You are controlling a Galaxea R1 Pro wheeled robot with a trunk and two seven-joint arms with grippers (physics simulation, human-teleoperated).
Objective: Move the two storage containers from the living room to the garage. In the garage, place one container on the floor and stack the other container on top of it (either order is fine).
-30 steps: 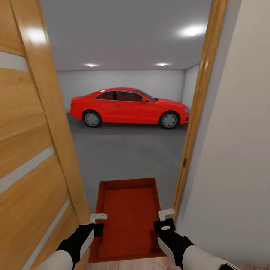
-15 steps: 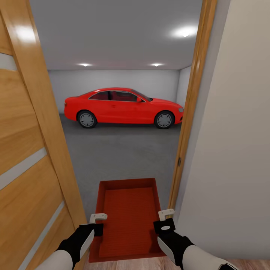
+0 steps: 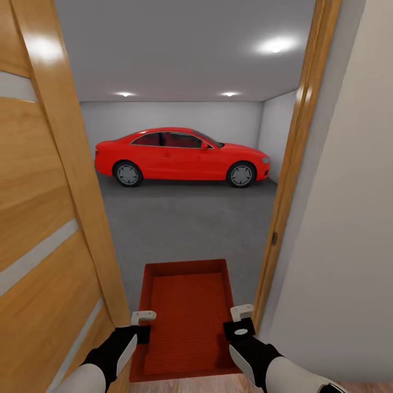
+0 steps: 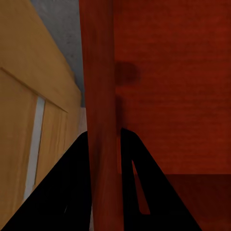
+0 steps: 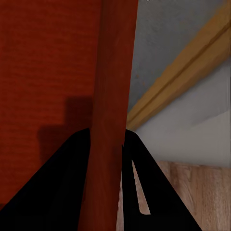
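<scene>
One orange-red storage container hangs in front of me, carried between both arms at the doorway to the garage. My left gripper is shut on its left wall. My right gripper is shut on its right wall. In the left wrist view the thin red wall runs between the black fingers of the left gripper. The right wrist view shows the same for the right gripper, pinching the container's wall. Beyond the container lies the garage's dark grey floor.
A wooden door stands open close on my left. The wooden door frame and a cream wall are close on my right. A red car is parked across the far end of the garage.
The whole picture has swung sideways, left and then back right, so the camera has moved. The container and both grippers keep the same place in the view, and the grip is unchanged.
</scene>
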